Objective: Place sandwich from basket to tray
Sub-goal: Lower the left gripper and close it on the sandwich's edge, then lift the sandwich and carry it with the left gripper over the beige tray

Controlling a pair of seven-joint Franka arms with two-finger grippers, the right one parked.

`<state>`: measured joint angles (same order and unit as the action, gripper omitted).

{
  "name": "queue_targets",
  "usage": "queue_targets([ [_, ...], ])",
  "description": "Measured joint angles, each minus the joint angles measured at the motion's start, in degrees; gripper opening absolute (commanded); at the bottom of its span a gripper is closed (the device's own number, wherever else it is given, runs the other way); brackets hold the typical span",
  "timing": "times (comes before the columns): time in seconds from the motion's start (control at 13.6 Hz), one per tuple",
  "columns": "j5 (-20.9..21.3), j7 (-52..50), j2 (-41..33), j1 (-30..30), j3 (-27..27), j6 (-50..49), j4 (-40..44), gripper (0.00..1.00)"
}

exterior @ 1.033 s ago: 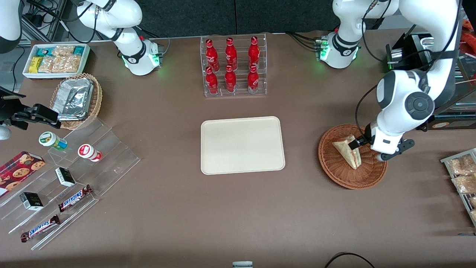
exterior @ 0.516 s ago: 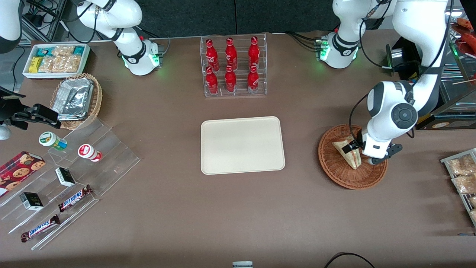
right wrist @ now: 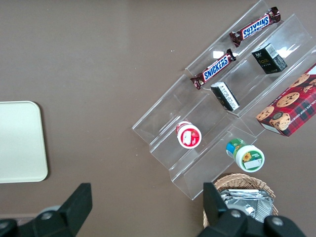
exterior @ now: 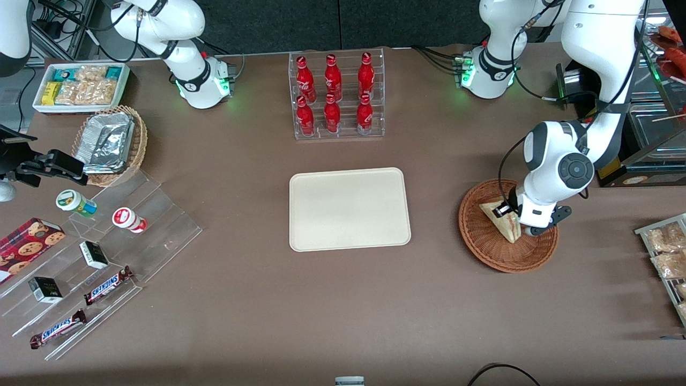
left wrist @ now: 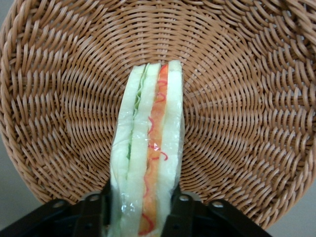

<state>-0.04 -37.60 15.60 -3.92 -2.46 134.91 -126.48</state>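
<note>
The sandwich (exterior: 497, 217) stands on edge in the reddish-brown wicker basket (exterior: 482, 244) toward the working arm's end of the table. My left gripper (exterior: 509, 220) is down in the basket, shut on the sandwich. In the left wrist view the two black fingers (left wrist: 180, 212) press against the bread on both sides of the sandwich (left wrist: 148, 158), whose red, orange and green filling faces the camera, with the basket's weave (left wrist: 237, 98) all around. The cream tray (exterior: 349, 209) lies flat at the table's middle, beside the basket, with nothing on it.
A clear rack of red bottles (exterior: 335, 96) stands farther from the front camera than the tray. Toward the parked arm's end are a tan basket with foil trays (exterior: 110, 142), a white bin of snacks (exterior: 80, 86) and clear steps with candy bars (exterior: 107, 284). Packaged snacks (exterior: 664, 252) lie at the working arm's table edge.
The left arm has swung lower into the basket and shifted slightly toward the tray, bringing the gripper down around the sandwich. The sandwich has stayed in place.
</note>
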Motion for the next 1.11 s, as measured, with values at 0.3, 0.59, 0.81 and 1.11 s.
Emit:
queue_targets([
  [0.3, -0.02, -4.11, -0.08, -2.22, -0.08, -5.50, 3.50, 0.00],
  [0.59, -0.01, -4.22, -0.67, -5.37, -0.18, -19.26, 14.54, 0.00],
  [0.81, -0.02, -4.41, -0.86, -10.64, -0.29, -21.76, 19.31, 0.00],
  [1.11, -0.05, -5.02, 1.08, -18.83, -0.46, -21.01, 21.62, 0.00],
])
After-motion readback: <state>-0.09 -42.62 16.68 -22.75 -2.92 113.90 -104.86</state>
